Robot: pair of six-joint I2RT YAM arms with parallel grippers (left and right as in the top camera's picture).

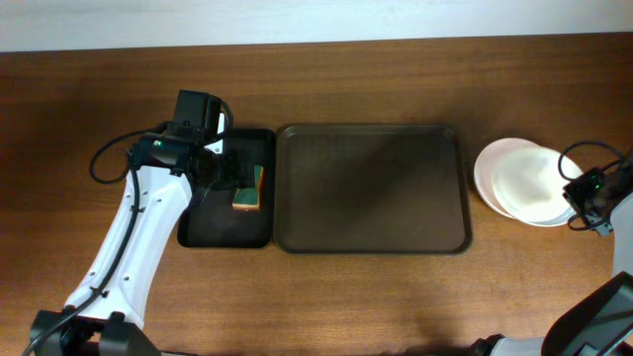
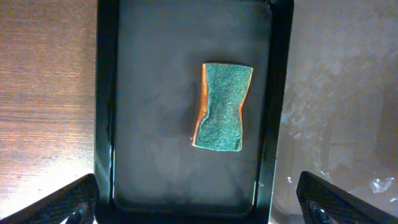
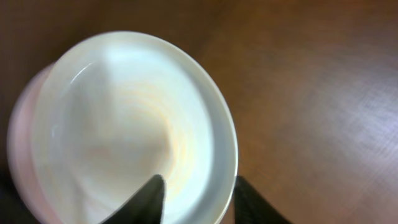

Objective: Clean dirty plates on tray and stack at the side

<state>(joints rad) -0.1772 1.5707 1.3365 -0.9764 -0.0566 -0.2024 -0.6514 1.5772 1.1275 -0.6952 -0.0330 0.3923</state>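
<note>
The large brown tray (image 1: 371,188) lies at the table's centre with no plates on it; its wet surface shows in the left wrist view (image 2: 339,93). The plates sit stacked on the bare tabletop at the right: a white top plate (image 1: 529,183) (image 3: 124,124) rests offset on a pale pink one (image 1: 485,166) (image 3: 15,146). My right gripper (image 1: 581,193) (image 3: 199,196) straddles the top plate's near rim, one finger above the plate and one outside, partly open. My left gripper (image 1: 216,158) (image 2: 199,205) is open and empty above the black tray.
A narrow black tray (image 1: 198,232) (image 2: 106,93) lies left of the brown tray. A green-and-orange sponge (image 1: 247,188) (image 2: 222,106) lies in it. The table's far edge runs along the top of the overhead view.
</note>
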